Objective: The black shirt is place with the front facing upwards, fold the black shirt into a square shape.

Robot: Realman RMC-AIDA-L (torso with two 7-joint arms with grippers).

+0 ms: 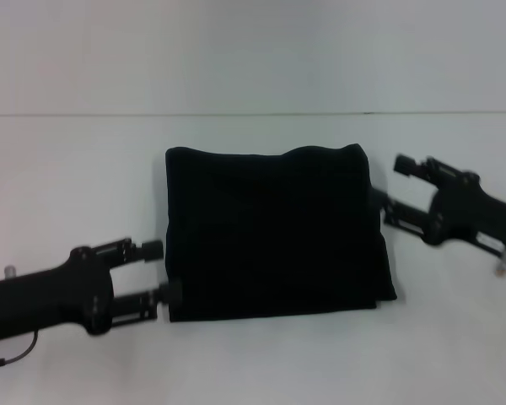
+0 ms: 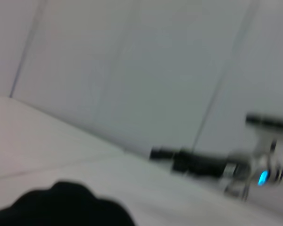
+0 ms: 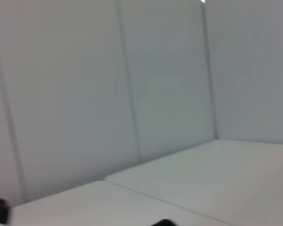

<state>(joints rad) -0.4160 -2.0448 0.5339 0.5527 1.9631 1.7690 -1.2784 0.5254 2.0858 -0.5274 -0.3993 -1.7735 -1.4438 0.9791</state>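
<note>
The left gripper [image 1: 162,272] sits just beside the near left corner of the black shirt [image 1: 274,236], its arm reaching in from the shirt's left and lying almost flat over the white table [image 1: 253,363]. Its two fingers [image 1: 150,250] stand apart, one above the other in the head view, with their tips at the shirt's left edge; the lower tip is held well above the cloth. Nothing is clamped between them.

The black shirt lies in the middle of the table, folded into a roughly square block. Its far edge is slightly bumpy and its near right corner flares outward a little. No lettering or label shows on the upper face. In the left wrist view a dark rounded lump of the shirt [image 2: 66,207] fills the lower corner, and the other arm's gripper [image 2: 198,162] appears blurred beyond it.

The right gripper [image 1: 390,187] is just beside the shirt's far right edge, its arm coming in from the shirt's right and angled slightly upward away from it. Its fingers are spread, the lower one close to the cloth edge and the upper one well clear of it, holding nothing.
</note>
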